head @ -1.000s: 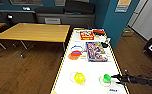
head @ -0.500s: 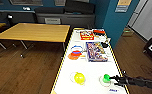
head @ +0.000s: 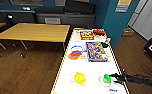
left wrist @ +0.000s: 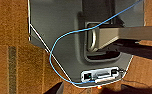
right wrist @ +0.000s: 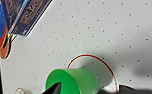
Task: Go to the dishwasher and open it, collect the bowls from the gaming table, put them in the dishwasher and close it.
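Green bowl [head: 106, 77] sits just before right fingers [head: 115, 75]; grip seemingly released, though unclear.

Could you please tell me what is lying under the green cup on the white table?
The green plastic cup stands on a red circle marked on the long white table top. The circle's middle is covered by the cup, so anything there stays hidden.

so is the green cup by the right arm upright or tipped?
Tipped. In the right wrist view the green cup lies on its side on a red circle marked on the white table, its open mouth facing sideways. Contents: cannot tell.
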